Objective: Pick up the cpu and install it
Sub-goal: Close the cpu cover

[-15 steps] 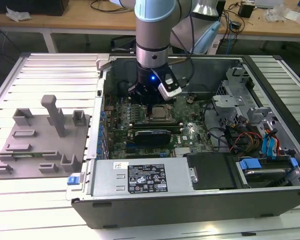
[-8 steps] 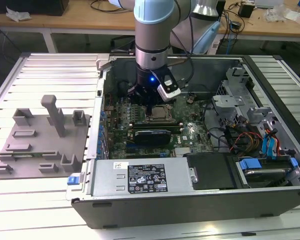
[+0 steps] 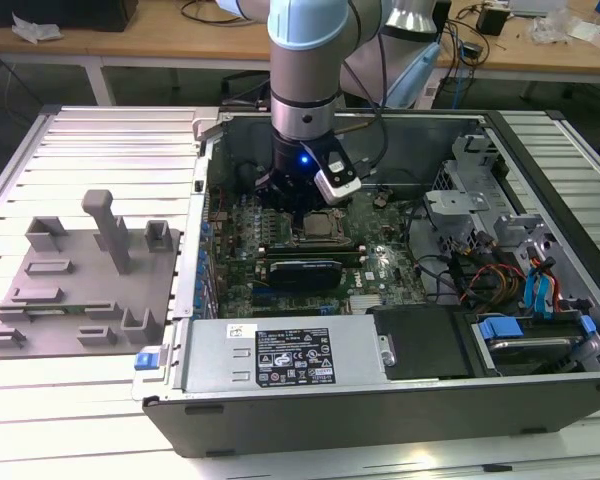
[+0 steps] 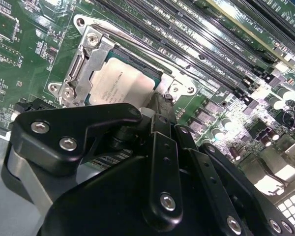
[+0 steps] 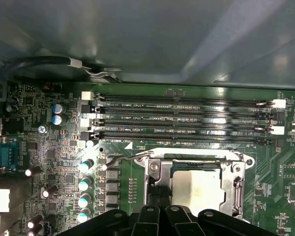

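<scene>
The cpu (image 4: 120, 81), a small square chip with a pale silver-grey top, lies flat in the metal-framed socket (image 4: 91, 49) on the green motherboard (image 3: 380, 270). In the first wrist view the cpu (image 5: 196, 187) sits inside the socket frame (image 5: 233, 169). In the exterior view my gripper (image 3: 298, 200) hangs low over the cpu (image 3: 320, 225), inside the open computer case. My gripper (image 4: 164, 101) is shut, its tips together at the socket's edge beside the chip, holding nothing. The same gripper (image 5: 157, 194) stands by the chip's side; whether it touches is unclear.
Several memory slots (image 5: 187, 118) run alongside the socket, and a thin wire lever (image 5: 123, 158) lies at its corner. A grey power supply (image 3: 280, 355) and drive bays with cables (image 3: 520, 290) fill the case. A grey plastic plate with upright pegs (image 3: 80, 290) lies outside, on the exterior view's left.
</scene>
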Controlling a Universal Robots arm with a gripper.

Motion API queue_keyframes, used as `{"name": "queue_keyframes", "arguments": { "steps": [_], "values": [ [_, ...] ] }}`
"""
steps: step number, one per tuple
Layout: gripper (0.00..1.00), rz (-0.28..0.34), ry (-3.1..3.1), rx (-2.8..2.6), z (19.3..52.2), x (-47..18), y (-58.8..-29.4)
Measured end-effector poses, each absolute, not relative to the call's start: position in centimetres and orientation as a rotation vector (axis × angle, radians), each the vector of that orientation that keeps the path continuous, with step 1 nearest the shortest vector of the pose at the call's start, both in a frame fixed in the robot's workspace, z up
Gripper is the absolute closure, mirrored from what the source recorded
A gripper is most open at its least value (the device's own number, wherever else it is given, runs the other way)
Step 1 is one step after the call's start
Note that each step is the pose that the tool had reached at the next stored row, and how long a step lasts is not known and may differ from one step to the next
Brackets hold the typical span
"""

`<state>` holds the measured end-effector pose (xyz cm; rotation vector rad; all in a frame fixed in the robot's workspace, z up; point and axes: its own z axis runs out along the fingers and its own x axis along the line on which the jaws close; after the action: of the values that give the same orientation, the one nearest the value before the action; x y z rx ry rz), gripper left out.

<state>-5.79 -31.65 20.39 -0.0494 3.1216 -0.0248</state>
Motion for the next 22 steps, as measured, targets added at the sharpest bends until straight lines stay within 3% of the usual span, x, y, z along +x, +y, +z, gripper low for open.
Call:
{"name": "queue_keyframes", "arguments": {
  "steps": [15,22],
  "values": [
    [0.89,-0.023,3.121,-0.049,20.4,-5.8,-31.6],
    [0.89,-0.025,3.122,-0.049,22.4,-5.8,-31.6]
  ]
}}
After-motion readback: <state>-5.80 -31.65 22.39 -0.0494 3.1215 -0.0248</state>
